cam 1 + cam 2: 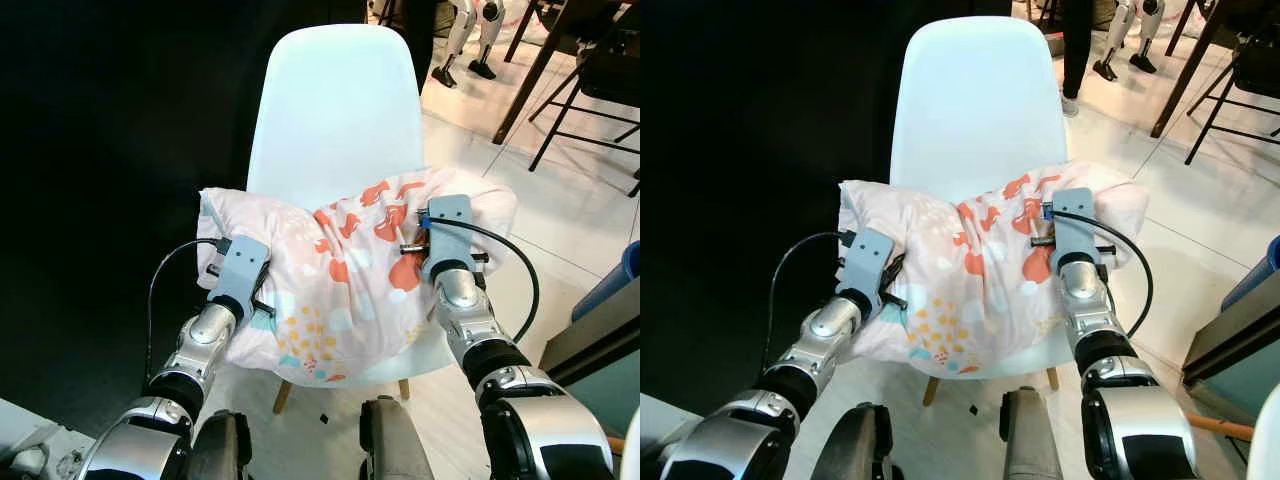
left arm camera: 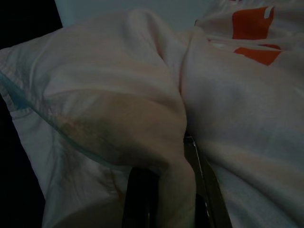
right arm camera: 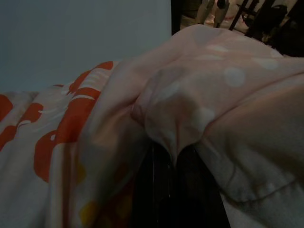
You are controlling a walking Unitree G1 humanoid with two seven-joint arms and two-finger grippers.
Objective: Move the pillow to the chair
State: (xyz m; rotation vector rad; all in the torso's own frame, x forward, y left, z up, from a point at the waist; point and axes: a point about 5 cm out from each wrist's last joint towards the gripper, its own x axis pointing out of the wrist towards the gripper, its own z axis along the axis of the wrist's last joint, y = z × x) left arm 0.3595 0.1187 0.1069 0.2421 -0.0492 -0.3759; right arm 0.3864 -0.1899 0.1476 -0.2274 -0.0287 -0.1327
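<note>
Basically the white chair (image 1: 335,110) already carries the pillow (image 1: 345,270) across its seat, front edge overhanging. Left tool (image 2: 166,190) and right tool (image 3: 175,166) are each pinched shut on a fold; best to nudge it back, then open both together.

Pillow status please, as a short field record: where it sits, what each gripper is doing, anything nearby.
pillow: pink with orange and yellow print, lying across the seat of the white chair, near edge overhanging the front
left gripper: shut on a fold at the pillow's left end
right gripper: shut on a fold at its right end
release: not yet done
nearby: dark table legs on the tiled floor, far right
</note>
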